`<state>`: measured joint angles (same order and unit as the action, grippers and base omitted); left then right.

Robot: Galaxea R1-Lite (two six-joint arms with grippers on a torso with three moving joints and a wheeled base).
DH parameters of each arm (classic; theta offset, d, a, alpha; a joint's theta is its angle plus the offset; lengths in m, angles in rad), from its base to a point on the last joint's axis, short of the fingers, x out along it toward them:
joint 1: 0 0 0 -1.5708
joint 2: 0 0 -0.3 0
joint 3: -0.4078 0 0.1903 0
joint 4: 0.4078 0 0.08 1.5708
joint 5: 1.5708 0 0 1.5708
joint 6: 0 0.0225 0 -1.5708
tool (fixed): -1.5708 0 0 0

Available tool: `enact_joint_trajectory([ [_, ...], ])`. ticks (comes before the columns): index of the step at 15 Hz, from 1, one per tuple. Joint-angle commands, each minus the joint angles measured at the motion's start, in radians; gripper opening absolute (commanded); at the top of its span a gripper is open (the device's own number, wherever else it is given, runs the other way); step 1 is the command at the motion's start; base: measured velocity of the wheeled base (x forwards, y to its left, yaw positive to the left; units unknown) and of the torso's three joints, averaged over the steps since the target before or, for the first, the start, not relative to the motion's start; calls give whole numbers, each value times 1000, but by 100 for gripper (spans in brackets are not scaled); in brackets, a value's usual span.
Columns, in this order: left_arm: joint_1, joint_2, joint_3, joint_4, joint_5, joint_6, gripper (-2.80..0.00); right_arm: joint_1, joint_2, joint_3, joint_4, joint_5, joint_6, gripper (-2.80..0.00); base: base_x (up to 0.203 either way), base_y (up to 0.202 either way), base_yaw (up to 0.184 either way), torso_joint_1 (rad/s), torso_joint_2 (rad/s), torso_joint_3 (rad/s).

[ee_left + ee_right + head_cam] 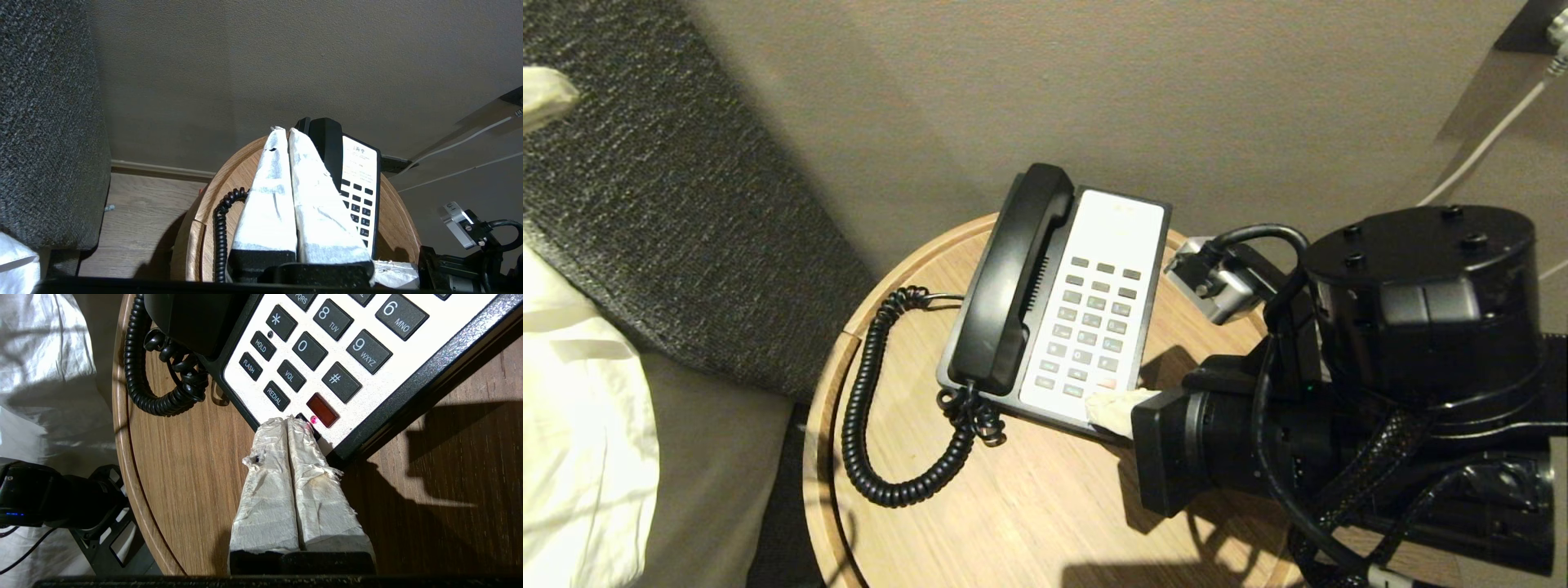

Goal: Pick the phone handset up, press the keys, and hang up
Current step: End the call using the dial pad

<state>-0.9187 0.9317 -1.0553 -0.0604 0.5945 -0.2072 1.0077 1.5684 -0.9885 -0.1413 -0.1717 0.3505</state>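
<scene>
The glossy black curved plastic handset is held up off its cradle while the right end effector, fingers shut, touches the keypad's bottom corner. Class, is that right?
Not quite. The glossy black curved plastic handset lies in its cradle on the phone base, as the head view shows. The rest holds: the right end effector, fingers shut, touches the keypad's bottom corner.

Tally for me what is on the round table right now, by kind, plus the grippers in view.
Phone handset, on its cradle: 1
Phone base with keypad: 1
Coiled cord: 1
Grippers, both shut: 2, the right gripper at the keypad's near edge, the left gripper held off the table
Total: 5
</scene>
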Motion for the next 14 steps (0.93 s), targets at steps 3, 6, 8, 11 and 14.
enact_joint_trajectory([
  [3, 0, -6, 1, -1, 2, -2, -280, 0, 2, -4, -1, 0, 7, -280, 0, 0, 0, 0, 0, 0],
  [6, 0, -7, 8, -1, 2, -3, -280, 0, -12, -2, -2, 1, 10, -280, 0, 0, 0, 0, 0, 0],
  [8, 0, -5, 8, -1, 2, -3, -280, 0, -21, -2, -1, 0, 10, -280, 0, 0, 0, 0, 0, 0],
  [11, 0, -7, 14, 1, 2, -3, -280, -1, -21, -1, -1, 0, 8, -280, 0, 0, 0, 0, 0, 0],
  [14, 0, -8, 17, 1, 2, -2, -280, -1, -13, -1, 0, -2, 8, -280, 0, 0, 0, 0, 0, 0],
])
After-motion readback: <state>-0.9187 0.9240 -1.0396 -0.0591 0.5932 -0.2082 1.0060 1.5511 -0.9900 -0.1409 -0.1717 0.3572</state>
